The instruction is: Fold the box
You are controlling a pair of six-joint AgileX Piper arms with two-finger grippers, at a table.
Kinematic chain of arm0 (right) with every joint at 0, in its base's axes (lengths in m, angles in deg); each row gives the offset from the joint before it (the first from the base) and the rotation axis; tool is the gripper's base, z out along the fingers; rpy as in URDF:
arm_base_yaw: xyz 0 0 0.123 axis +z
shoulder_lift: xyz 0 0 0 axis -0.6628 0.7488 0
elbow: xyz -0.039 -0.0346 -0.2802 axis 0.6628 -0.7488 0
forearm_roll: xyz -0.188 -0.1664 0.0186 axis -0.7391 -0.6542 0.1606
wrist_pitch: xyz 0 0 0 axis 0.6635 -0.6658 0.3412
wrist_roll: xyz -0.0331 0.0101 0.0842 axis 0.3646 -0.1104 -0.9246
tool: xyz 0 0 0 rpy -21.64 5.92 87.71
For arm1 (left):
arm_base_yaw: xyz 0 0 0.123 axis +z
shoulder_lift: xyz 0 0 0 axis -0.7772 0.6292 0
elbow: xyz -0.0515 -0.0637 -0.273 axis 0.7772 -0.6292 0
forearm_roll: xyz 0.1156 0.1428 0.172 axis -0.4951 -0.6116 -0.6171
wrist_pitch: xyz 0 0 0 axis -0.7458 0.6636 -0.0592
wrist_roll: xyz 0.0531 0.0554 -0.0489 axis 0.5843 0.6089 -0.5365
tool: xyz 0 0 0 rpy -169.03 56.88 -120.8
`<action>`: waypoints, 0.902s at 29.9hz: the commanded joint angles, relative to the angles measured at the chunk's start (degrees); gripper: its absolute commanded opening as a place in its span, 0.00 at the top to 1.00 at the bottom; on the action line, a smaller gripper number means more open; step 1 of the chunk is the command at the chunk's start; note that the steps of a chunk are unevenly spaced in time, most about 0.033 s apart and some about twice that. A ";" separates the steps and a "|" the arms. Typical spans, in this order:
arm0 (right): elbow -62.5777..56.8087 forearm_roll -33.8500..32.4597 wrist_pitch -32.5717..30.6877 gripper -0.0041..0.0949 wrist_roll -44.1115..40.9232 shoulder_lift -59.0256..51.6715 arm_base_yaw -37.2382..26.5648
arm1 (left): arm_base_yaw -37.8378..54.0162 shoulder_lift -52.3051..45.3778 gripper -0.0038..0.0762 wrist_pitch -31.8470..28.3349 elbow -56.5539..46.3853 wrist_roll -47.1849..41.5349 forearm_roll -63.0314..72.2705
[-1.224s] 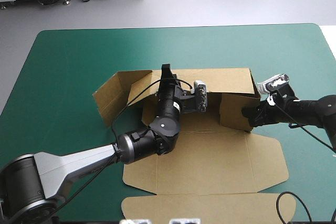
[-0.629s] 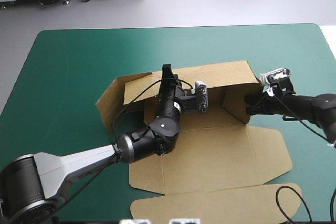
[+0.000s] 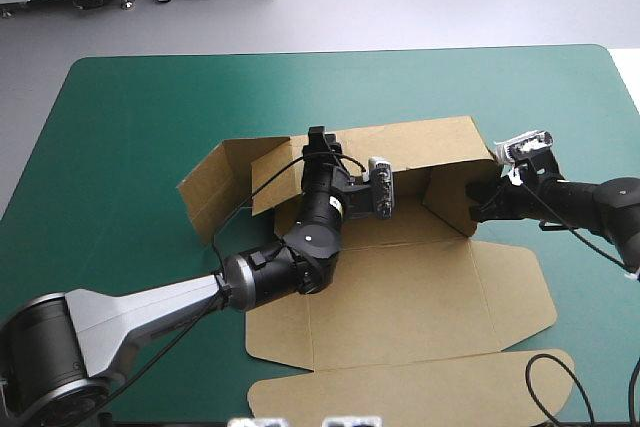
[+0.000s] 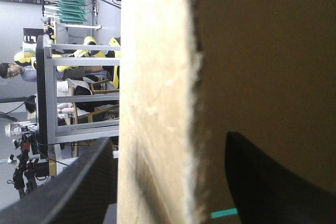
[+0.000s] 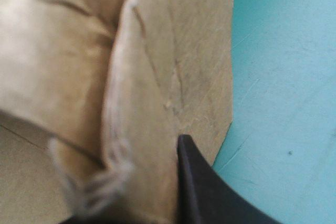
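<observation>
The brown box (image 3: pixel 400 287) lies mid-table with its base flat and its long back wall (image 3: pixel 425 147) raised. My left gripper (image 3: pixel 318 139) is at that wall's top edge, open. In the left wrist view its fingers (image 4: pixel 79 192) stand apart on either side of the board's edge (image 4: pixel 157 103). My right gripper (image 3: pixel 474 203) is shut on the box, at the raised right side flap (image 3: pixel 448 197). In the right wrist view that flap (image 5: pixel 157 66) fills the space beside the one black finger (image 5: pixel 197 187) that shows.
The box's left flaps (image 3: pixel 215 182) stand half raised and lean outward. The lid panel (image 3: pixel 400 392) with its rounded tab lies flat at the table's front edge. Teal-green cover (image 3: pixel 130 137) shows to the left and beyond the box.
My left gripper has opened at the back wall's edge. Earlier my right gripper shut on the right side flap and swung it outward, and the box turned slightly with it.
</observation>
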 commanded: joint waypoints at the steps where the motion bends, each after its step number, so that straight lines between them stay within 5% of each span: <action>1: 1.30 -0.29 -4.86 0.96 -2.18 -1.35 -0.09 | 0.01 -2.45 0.37 1.38 1.38 -0.98 -2.09; 27: 1.30 -1.55 -4.62 0.96 -3.93 -1.35 -0.09 | -21.23 -8.59 0.45 13.08 2.13 -8.76 -9.86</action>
